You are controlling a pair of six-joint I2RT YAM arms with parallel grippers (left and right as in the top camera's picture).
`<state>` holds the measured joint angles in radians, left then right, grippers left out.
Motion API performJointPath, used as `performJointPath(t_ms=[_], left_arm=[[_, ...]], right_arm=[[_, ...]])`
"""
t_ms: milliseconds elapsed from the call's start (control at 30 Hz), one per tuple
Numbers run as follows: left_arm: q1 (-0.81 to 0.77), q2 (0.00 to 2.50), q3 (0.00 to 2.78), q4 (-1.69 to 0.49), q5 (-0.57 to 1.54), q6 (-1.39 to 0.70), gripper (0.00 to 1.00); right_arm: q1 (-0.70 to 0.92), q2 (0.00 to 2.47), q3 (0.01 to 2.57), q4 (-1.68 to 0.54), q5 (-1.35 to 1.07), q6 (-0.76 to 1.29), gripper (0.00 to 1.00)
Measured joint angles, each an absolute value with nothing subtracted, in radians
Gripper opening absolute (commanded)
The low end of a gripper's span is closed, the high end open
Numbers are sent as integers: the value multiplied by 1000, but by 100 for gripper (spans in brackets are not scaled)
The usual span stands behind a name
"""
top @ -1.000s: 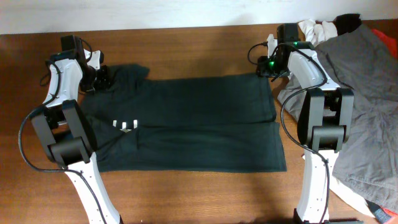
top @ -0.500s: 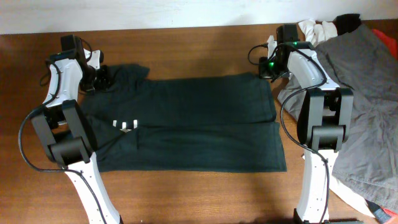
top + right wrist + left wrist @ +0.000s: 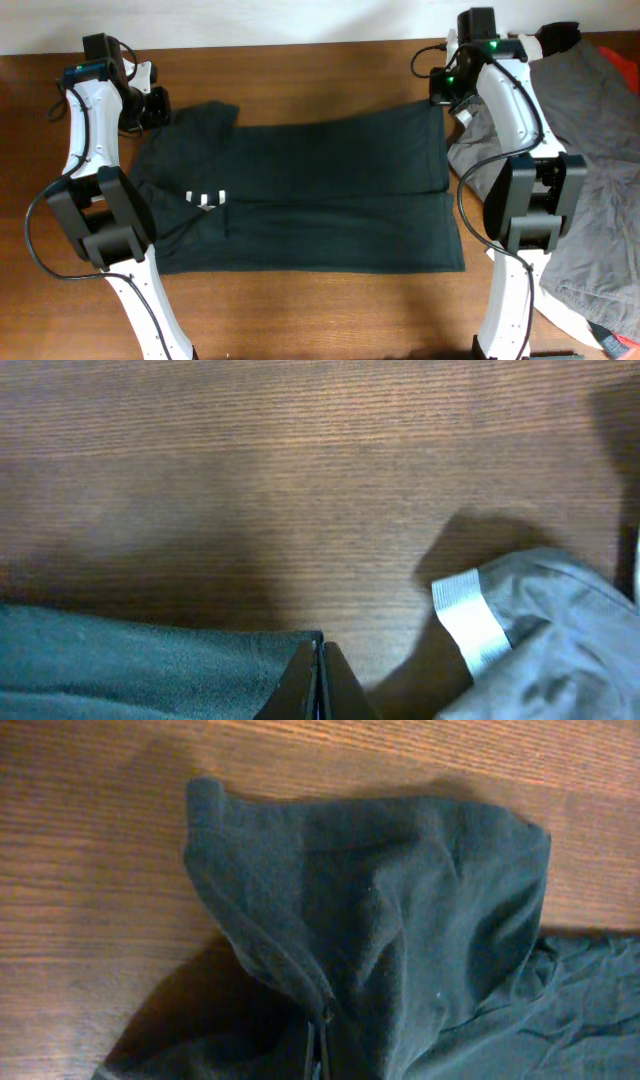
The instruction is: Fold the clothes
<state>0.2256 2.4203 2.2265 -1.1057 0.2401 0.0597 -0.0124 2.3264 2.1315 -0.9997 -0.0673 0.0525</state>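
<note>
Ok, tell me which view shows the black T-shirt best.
Overhead: the whole black T-shirt is in view, partly on the table, its far edge lifted by both grippers. The left wrist view shows only a bunched part pinched by the left gripper; the right wrist view only a hem edge in the right gripper.

In the overhead view the T-shirt's (image 3: 320, 180) white lettering (image 3: 205, 199) is too small to read, and the grey garments (image 3: 600, 150) run off the right edge. The wrist views cut off the left gripper (image 3: 315, 1055) and the right gripper (image 3: 320, 675) at the bottom edge, so only their pressed-together tips show.
</note>
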Motion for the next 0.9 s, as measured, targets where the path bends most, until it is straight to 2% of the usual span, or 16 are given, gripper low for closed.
performJointPath(t_ms=[233,667,900], left_arm=[[226,2420,2228,-1143,240,60,0],[285,2420,2249,-1443,195,57,0],[316,2420,2250,-1529,186,56,0]], right_arm=[[-12,2324,2132,-1074,-67,52,4],[-15,2321,2135,-1395,-60,53,4],[-43,2275,2136,-1529,-60,52,4]])
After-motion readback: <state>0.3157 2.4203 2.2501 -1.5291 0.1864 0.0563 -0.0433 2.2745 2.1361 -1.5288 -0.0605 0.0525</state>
